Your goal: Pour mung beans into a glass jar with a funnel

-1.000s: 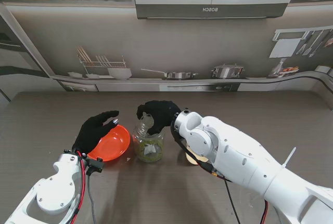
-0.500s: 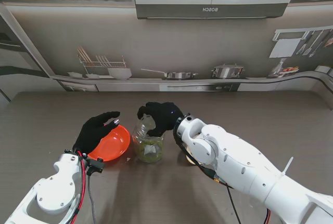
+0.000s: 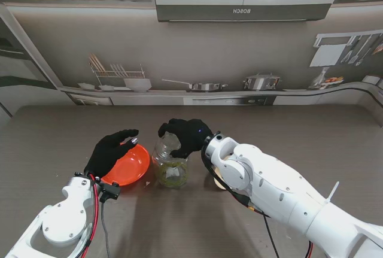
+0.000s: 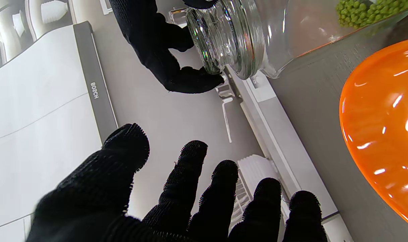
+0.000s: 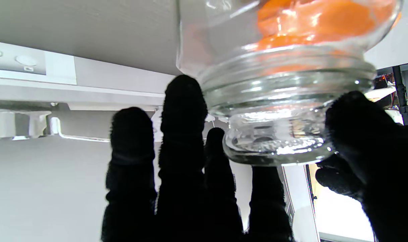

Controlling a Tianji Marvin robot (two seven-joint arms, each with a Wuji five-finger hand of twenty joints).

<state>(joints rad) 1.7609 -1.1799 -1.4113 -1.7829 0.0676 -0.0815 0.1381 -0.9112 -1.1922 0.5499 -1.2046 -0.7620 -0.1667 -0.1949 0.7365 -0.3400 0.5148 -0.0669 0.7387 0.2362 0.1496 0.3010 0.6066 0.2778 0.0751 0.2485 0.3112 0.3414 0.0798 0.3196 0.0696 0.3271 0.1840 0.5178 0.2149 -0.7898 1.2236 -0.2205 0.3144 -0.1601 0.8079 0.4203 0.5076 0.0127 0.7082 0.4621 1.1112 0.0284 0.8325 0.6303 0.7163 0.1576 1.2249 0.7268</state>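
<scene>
At table centre, glass jar [image 3: 170, 165] upright, mouth up, right robot hand [image 3: 184, 135] gripping its funnel [image 5: 277, 144], left robot hand [image 3: 109, 150] spread over orange bowl [image 3: 127, 166].

The right hand [image 3: 185, 136] covers the glass jar's [image 3: 170, 165] mouth in the stand view, so the funnel can only partly be made out. The orange bowl [image 4: 382, 134] runs off the left-wrist frame's right edge. Shelf items at upper left stay too small to tell.
</scene>
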